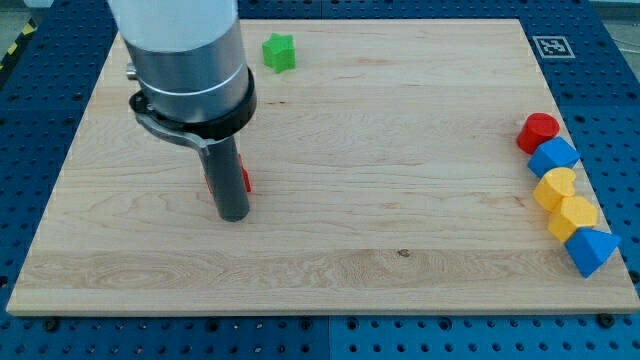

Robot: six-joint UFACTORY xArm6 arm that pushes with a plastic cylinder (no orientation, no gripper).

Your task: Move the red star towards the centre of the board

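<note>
1. My tip [233,215] is resting on the wooden board [330,250], well toward the view's left of the board's centre; it is a bare rod that is clasping nothing.
2. The red star [243,180] is sitting right behind the rod, mostly hidden by it, with only slivers of red peeking out on either side just above my tip; its star shape cannot be made out from here, and it is looking as if it is touching the rod.
3. A green star [279,52] is lying well away from my tip, toward the view's top and slightly to the view's right of it.
4. Far to the view's right of my tip, a column of blocks is hugging the board's right edge: a red block [538,132] at the top, then a blue block [553,156], a yellow block [555,187], another yellow block [572,215], and a second blue block [592,249] at the bottom, each touching the next.
</note>
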